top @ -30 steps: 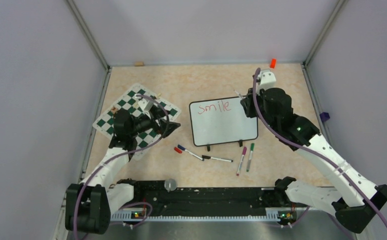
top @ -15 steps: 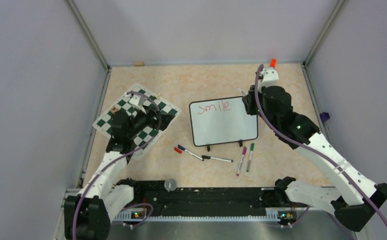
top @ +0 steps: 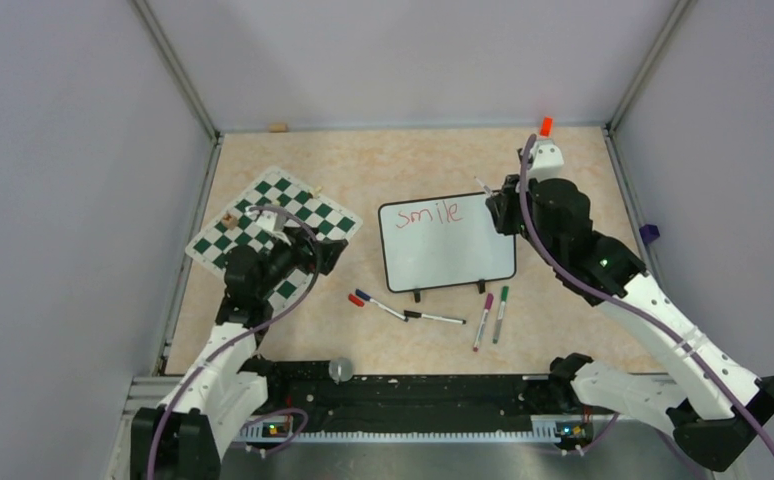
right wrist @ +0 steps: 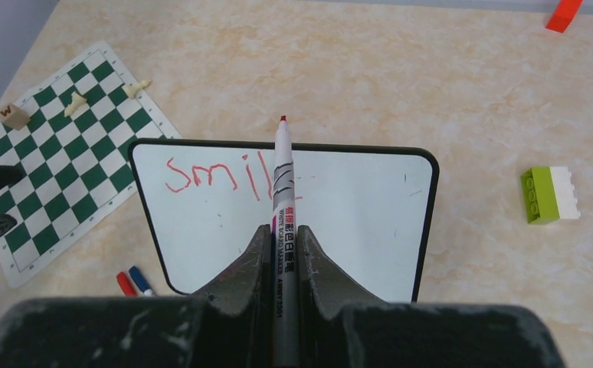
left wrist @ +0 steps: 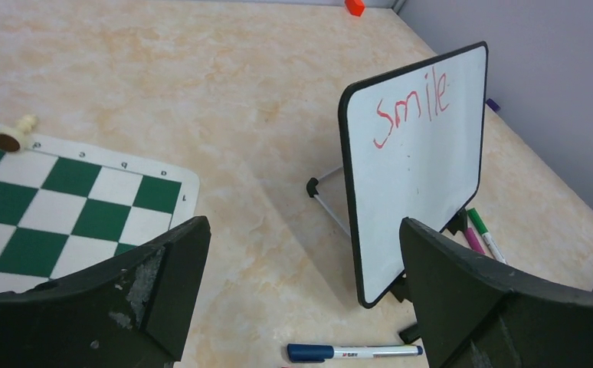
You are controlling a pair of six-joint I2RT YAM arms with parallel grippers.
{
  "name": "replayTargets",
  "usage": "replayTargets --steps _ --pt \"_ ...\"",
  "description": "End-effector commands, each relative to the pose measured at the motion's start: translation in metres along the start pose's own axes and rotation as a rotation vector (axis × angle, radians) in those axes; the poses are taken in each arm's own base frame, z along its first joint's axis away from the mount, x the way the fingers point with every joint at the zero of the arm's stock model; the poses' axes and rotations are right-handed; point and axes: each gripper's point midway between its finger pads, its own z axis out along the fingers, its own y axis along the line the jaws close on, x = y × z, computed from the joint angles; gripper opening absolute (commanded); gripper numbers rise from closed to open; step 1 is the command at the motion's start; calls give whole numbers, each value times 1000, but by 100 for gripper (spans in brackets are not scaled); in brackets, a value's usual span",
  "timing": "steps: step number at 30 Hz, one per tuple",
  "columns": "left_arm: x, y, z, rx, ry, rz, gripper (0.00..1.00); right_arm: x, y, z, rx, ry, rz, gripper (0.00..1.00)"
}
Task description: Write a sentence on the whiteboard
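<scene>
The whiteboard (top: 447, 250) stands on its feet mid-table, tilted back, with its face (left wrist: 424, 176) toward the arms. Red lettering, the sentence (top: 433, 213), reads "smile" along the top left of the board (right wrist: 355, 222); in the wrist views the word (right wrist: 213, 175) (left wrist: 412, 107) is the only writing. My right gripper (top: 500, 203) hovers at the board's upper right corner, shut (right wrist: 284, 230) on a red-tipped whiteboard marker (right wrist: 283, 180) whose tip points past the top edge. My left gripper (top: 328, 255) is open (left wrist: 303, 224), raised beside the board's left side and holding nothing.
A green-and-white chess mat (top: 263, 215) with a few pieces lies at the left. Loose markers lie in front of the board: blue-capped (top: 375, 303), black (top: 433, 318), magenta (top: 483, 318), green (top: 500, 312), plus a red cap (top: 355, 300). An orange block (top: 545, 126) and a green-white brick (right wrist: 550, 195) sit at the right.
My left arm has shifted only slightly, its open gripper still by the mat's corner. The right gripper stayed nearly still with the marker. The lettering is unchanged.
</scene>
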Motion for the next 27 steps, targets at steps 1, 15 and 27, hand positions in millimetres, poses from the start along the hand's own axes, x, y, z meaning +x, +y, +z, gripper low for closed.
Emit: replayTargets --steps 1,15,27 --pt "-4 15 11 -58 -60 -116 99 -1 0 -10 -36 -24 -5 0" --pt "41 5 47 166 189 -236 99 25 -6 -23 -66 -8 9 0" --pt "66 -34 57 474 321 -213 99 30 1 -28 -115 0 13 0"
